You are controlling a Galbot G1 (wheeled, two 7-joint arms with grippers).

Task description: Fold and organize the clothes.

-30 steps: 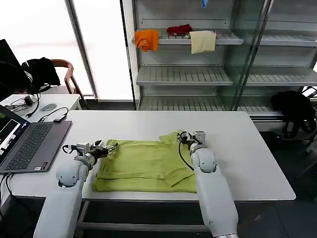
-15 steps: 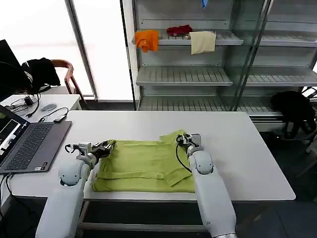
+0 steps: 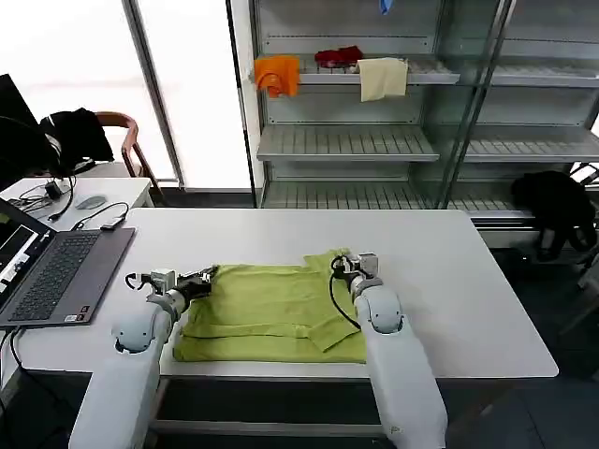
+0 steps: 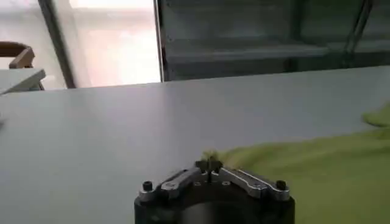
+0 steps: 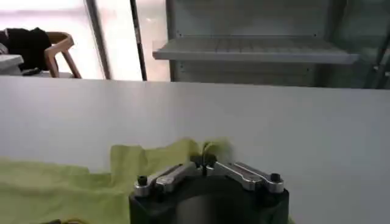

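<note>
The shelf unit (image 3: 374, 140) stands behind the table. Its upper shelf carries an orange cloth (image 3: 277, 74), a red cloth (image 3: 339, 57) and a cream cloth (image 3: 383, 78); the lower shelves are bare.

The white table (image 3: 468, 281) bears the lime yellow-green T-shirt (image 3: 271, 313), which lies partly folded near the table's front edge, midway between the two arms. A grey laptop (image 3: 56, 271) lies open at the table's left side.

The left gripper (image 3: 208, 276) is at the T-shirt's far left corner. In the left wrist view its fingers (image 4: 214, 164) are closed together on a small pinch of the green fabric.

The right gripper (image 3: 343, 264) is at the T-shirt's far right corner, where the cloth is raised. In the right wrist view its fingers (image 5: 208, 161) are likewise closed on the fabric's edge.
</note>
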